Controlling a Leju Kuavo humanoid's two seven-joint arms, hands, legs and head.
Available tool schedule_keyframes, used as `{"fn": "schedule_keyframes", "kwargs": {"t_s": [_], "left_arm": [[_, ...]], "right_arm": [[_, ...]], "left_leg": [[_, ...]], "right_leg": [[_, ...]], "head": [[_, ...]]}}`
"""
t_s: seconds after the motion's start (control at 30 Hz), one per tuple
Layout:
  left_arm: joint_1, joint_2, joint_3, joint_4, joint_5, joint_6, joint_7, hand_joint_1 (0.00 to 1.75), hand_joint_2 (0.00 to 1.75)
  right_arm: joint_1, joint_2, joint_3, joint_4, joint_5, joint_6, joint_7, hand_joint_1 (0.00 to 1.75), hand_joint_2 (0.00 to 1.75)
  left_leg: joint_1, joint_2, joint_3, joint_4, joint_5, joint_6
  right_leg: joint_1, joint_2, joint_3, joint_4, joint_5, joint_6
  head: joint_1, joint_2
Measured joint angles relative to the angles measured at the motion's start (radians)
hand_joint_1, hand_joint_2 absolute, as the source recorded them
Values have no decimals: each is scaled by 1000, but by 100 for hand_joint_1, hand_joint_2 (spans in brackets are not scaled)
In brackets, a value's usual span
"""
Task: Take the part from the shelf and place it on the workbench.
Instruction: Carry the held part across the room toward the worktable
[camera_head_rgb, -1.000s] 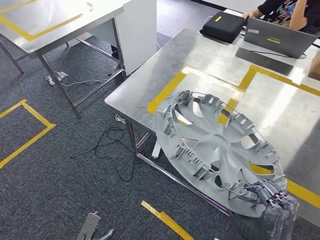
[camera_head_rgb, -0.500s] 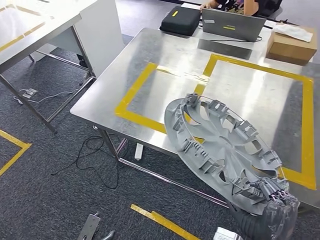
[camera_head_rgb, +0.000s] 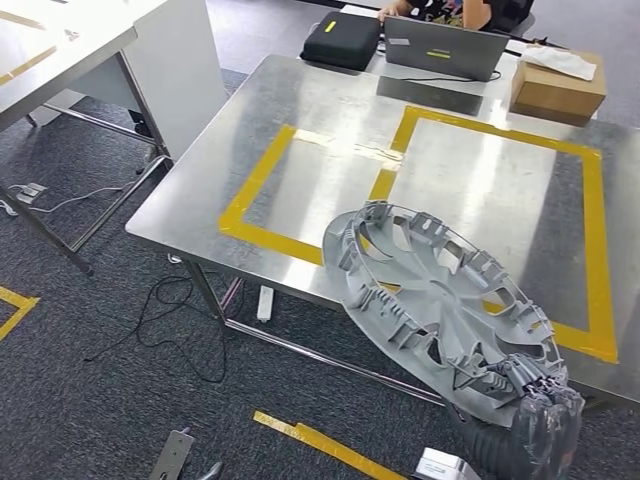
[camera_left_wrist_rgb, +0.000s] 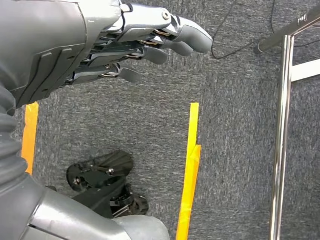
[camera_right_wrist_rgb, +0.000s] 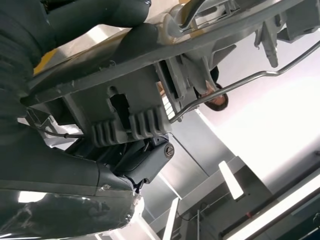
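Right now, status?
Right hand grips hubcap by its rim, over workbench edge, not set down. Left hand empty. Taped zone bare.

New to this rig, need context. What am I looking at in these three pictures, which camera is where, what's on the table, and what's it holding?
It is a two-legged humanoid robot with two arms, each ending in a many-fingered hand. The wide picture comes from its head, looking forward and down. The other two come from cameras at its wrists and are turned.

The right hand grips a grey wheel cover by its rim, tilted, overlapping the near edge of the steel workbench. The right wrist view shows that rim from close up.

The left hand hangs over the carpet, fingers apart, holding nothing.

On the workbench: yellow tape rectangles. On a white table behind it: a laptop, a black case, a cardboard box.
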Motion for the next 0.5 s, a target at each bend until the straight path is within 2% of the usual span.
{"fn": "schedule_keyframes", "kwargs": {"t_s": [0.2, 0.37, 0.43, 0.5], "left_arm": [[-1, 1, 0, 0, -2, -3, 0, 0, 175], [-2, 2, 0, 0, -3, -4, 0, 0, 175], [-2, 1, 0, 0, -3, -4, 1, 0, 175], [-3, 0, 0, 0, -3, -4, 1, 0, 175]], "right_arm": [[-6, -23, 18, 9, 15, 0, 36, 175, 175], [-7, -33, 31, 11, 19, 0, 42, 175, 175], [-7, -36, 33, 11, 23, 0, 49, 175, 175], [-9, -42, 34, 11, 27, 0, 58, 175, 175]], "left_leg": [[-7, 0, -1, 5, -3, 14], [-11, 0, -1, 2, -2, 28], [-5, 1, 6, -11, 3, 37], [1, 3, 11, -19, 5, 42]], "right_leg": [[-8, 0, 3, -8, 6, 23], [-13, 0, 4, -12, 6, 38], [-12, -2, -9, 11, -11, 45], [-14, -4, -58, 108, -62, 49]], "head": [[-1, 0], [-1, 0], [1, 0], [4, 0]]}}
